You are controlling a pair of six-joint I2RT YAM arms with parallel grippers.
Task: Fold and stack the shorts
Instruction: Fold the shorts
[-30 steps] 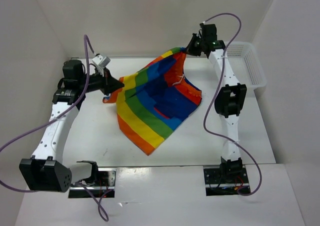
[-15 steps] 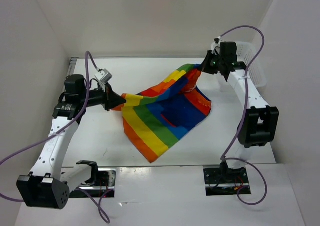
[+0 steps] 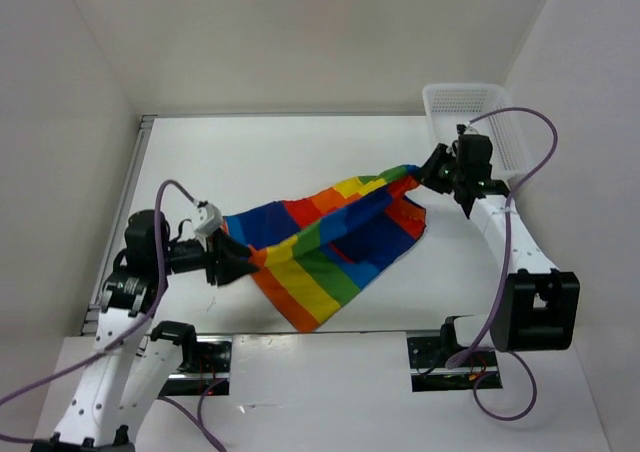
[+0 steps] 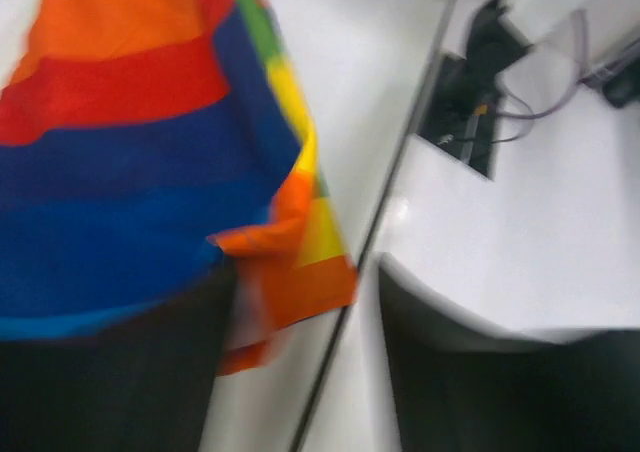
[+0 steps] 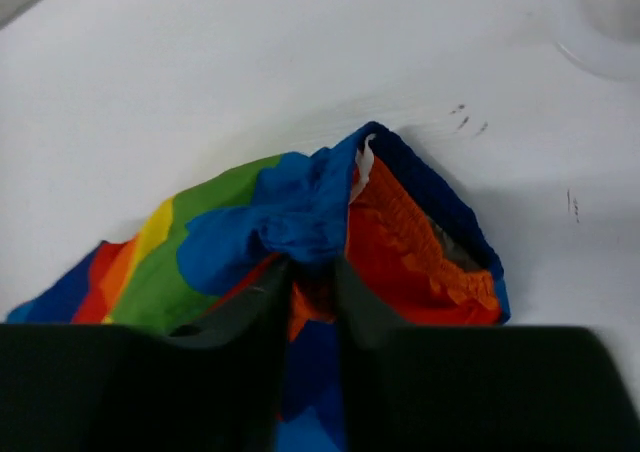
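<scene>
White worktop (image 3: 250, 157) carries rainbow-striped shorts (image 3: 320, 237) at centre frame, spanning 2 pincers. The right pincer (image 3: 425, 172), upper right, is letting go of bunched cloth. The left pincer (image 3: 245, 262), lower left, looks spread apart, so that corner may slip and crumple.

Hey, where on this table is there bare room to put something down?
Widest: the far-left table between the back wall and the shorts. A smaller patch lies near right, between the shorts' hem and the right arm. Crowded: the diagonal from left gripper to right gripper, and beside the basket.
</scene>
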